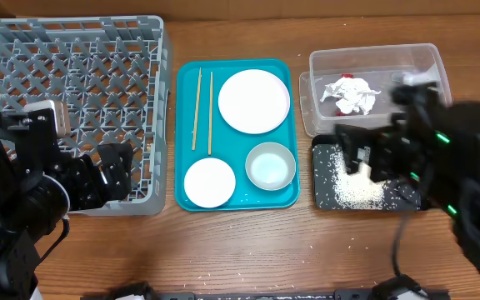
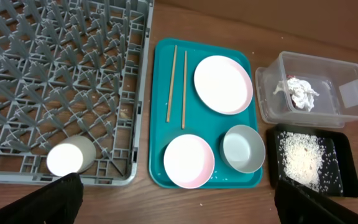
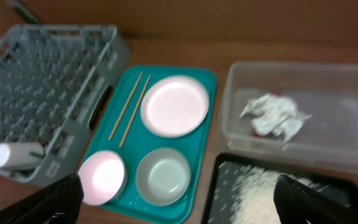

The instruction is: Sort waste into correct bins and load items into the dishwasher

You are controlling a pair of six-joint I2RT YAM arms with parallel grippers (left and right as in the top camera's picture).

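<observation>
Dishwasher rack (image 1: 73,75) holds only the white cup (image 2: 70,157), apparently on its side at the near wall. Left gripper (image 2: 182,202) and right gripper (image 3: 182,202) both hang empty, jaws wide apart.

Risks as I judge them:
- Right arm is above the black tray (image 1: 323,196); a clip would scatter rice (image 1: 357,192).
- Pink bowl (image 1: 209,182) and grey-green bowl (image 1: 270,165) sit just beside each other on the teal tray (image 1: 186,196); a finger may nudge the neighbour.
- Plate (image 1: 253,101) lies flat, so its rim is hard to catch.
- Chopsticks (image 1: 202,108) are thin and may slip.

Tissue (image 1: 352,96) and red wrapper (image 3: 257,132) are in the clear tub (image 1: 423,62).
</observation>
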